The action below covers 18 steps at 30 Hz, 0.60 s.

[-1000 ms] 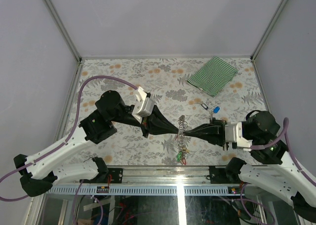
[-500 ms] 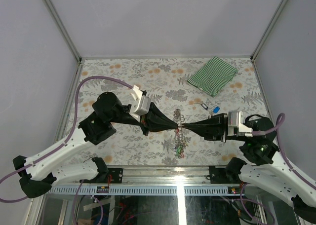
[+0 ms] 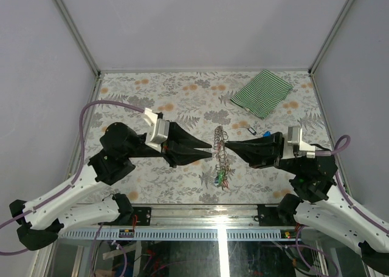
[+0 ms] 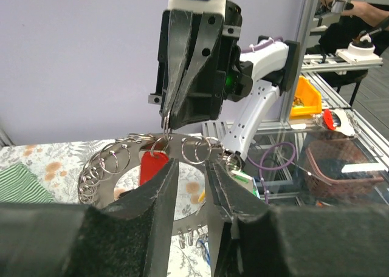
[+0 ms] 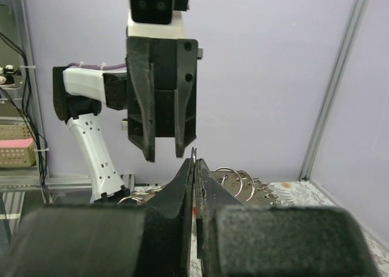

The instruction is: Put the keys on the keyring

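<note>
The keyring (image 3: 220, 161) hangs upright above the table's middle, edge-on in the top view. Keys with red and green tags (image 3: 222, 178) dangle from its lower part. My right gripper (image 3: 226, 144) is shut on the ring's edge; in the right wrist view its fingers (image 5: 194, 163) pinch thin wire, with small loops (image 5: 234, 177) behind. My left gripper (image 3: 210, 149) is open just left of the ring, not touching it. In the left wrist view its jaws (image 4: 189, 167) stand apart before the ring (image 4: 109, 161) and a red tag (image 4: 152, 167). A blue-tagged key (image 3: 266, 134) lies on the table.
A green-striped cloth (image 3: 261, 92) lies at the back right. Another small key (image 3: 252, 130) lies beside the blue one, just behind my right gripper. Metal frame posts run along the table's left and right edges.
My left gripper has let go of the keyring, opened and backed off to the left. My right gripper has carried the ring a little farther from the near edge.
</note>
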Motion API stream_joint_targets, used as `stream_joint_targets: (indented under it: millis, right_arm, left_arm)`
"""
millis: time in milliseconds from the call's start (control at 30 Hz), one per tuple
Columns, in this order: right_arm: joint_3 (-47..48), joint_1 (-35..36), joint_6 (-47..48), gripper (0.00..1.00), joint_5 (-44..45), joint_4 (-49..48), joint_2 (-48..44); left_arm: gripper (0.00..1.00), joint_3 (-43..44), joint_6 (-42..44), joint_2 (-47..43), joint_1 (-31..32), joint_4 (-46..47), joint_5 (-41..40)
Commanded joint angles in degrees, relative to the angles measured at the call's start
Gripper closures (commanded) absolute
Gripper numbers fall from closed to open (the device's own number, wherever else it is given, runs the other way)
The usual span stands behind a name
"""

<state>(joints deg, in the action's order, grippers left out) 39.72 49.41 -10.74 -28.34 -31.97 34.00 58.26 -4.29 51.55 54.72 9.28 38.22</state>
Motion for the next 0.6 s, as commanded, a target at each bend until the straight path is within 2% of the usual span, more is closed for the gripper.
stream_joint_targets:
  millis: [0, 267, 567]
  right_arm:
    - [0.1, 0.0, -0.4, 1.00, 6.1, -7.0, -0.6]
    - [0.2, 0.0, 0.6, 1.00, 7.1, -7.4, 0.3]
    - [0.1, 0.0, 1.1, 1.00, 2.9, -8.8, 0.8]
  left_arm:
    - [0.74, -1.2, -1.2, -1.9, 0.2, 6.5, -3.7]
    - [0.71, -2.2, -3.4, -0.8, 0.2, 11.4, -5.1]
    - [0.70, -2.3, -4.8, 1.1, 0.2, 14.7, -5.6]
